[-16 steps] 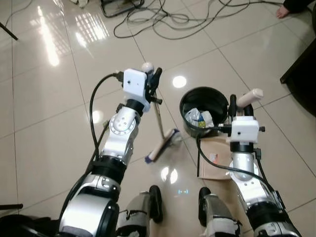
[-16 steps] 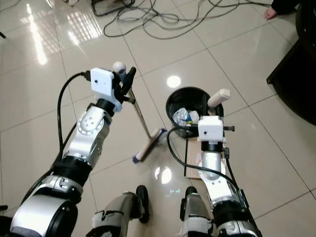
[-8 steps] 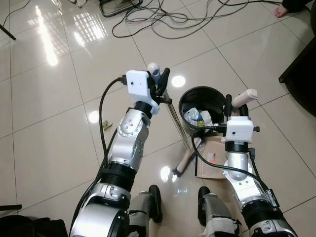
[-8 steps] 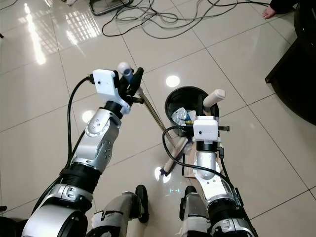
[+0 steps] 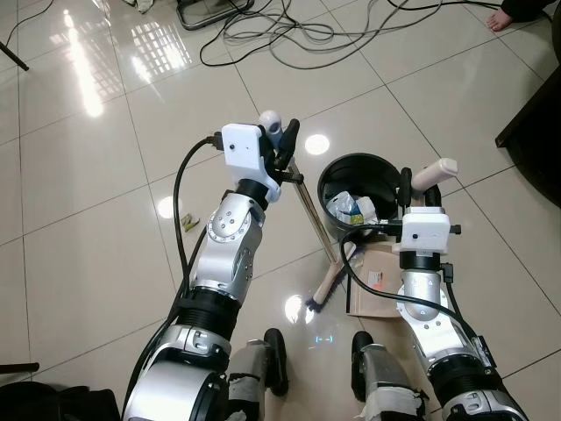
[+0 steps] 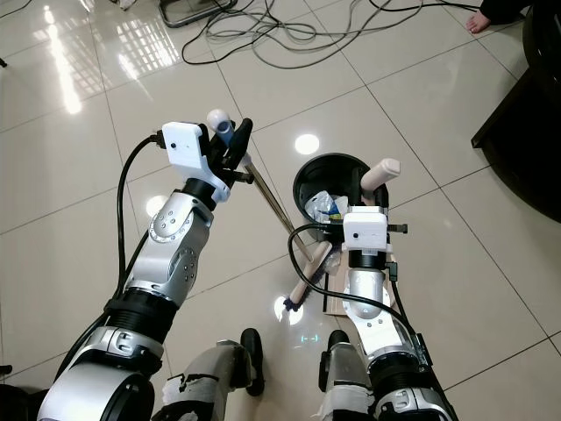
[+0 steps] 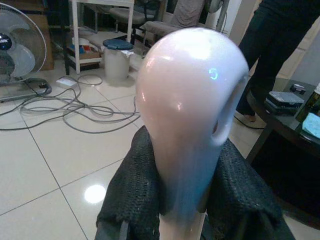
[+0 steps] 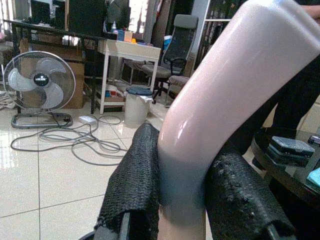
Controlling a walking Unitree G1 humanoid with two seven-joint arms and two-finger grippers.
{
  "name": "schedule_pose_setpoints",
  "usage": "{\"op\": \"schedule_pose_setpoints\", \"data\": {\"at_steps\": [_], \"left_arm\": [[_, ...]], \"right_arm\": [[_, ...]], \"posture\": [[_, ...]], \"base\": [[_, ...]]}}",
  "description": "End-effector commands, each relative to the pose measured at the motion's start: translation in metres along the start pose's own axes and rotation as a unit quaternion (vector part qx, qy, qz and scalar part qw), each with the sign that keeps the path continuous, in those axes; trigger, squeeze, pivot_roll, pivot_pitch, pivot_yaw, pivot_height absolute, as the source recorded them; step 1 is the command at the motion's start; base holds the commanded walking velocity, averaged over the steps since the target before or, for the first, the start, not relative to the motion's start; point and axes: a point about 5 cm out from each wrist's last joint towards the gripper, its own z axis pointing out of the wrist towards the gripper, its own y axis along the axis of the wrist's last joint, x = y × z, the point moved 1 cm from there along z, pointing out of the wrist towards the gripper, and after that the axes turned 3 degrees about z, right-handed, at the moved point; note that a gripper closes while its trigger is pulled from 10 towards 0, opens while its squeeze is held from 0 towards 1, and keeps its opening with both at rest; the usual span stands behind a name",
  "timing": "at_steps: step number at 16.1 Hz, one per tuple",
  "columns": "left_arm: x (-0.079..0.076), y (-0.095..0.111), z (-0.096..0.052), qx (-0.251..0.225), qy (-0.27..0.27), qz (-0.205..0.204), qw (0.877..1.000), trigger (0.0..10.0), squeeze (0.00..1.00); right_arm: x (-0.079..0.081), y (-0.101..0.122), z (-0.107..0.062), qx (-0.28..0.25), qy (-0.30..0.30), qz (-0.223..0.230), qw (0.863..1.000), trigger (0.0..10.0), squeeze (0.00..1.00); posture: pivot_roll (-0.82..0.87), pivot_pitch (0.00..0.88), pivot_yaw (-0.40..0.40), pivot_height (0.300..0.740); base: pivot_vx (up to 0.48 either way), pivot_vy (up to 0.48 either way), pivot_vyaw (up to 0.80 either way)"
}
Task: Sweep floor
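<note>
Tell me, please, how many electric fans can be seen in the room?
1. Both wrist views show what appears to be the same standing fan, on the floor beside a white shelf unit, with cables lying before it. Other fans may be out of view.

Tangled cables [image 5: 289, 35] on glossy tiles, standing fan [image 8: 40, 87], office chair [image 8: 177, 55].
</note>
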Motion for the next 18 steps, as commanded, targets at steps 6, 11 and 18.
{"op": "schedule_pose_setpoints", "data": {"at_steps": [6, 11, 18], "left_arm": [[0.017, 0.046, -0.010, -0.018, -0.070, -0.025, 0.997, 10.0, 0.00], [0.035, 0.045, -0.017, -0.012, -0.062, 0.059, 0.996, 10.0, 0.00], [0.045, 0.056, -0.021, -0.018, -0.051, 0.052, 0.997, 10.0, 0.00]], "right_arm": [[0.009, -0.008, -0.003, 0.027, 0.011, 0.022, 0.999, 10.0, 0.00], [0.011, -0.005, 0.004, 0.027, 0.013, 0.038, 0.999, 10.0, 0.00], [0.013, -0.002, 0.008, 0.018, 0.027, 0.061, 0.998, 10.0, 0.00]], "posture": [[0.11, 0.294, 0.120, 0.740], [0.07, 0.255, 0.103, 0.740], [0.05, 0.198, 0.075, 0.740]], "base": [[0.000, 0.000, 0.00], [0.000, 0.000, 0.00], [0.000, 0.000, 0.00]]}}
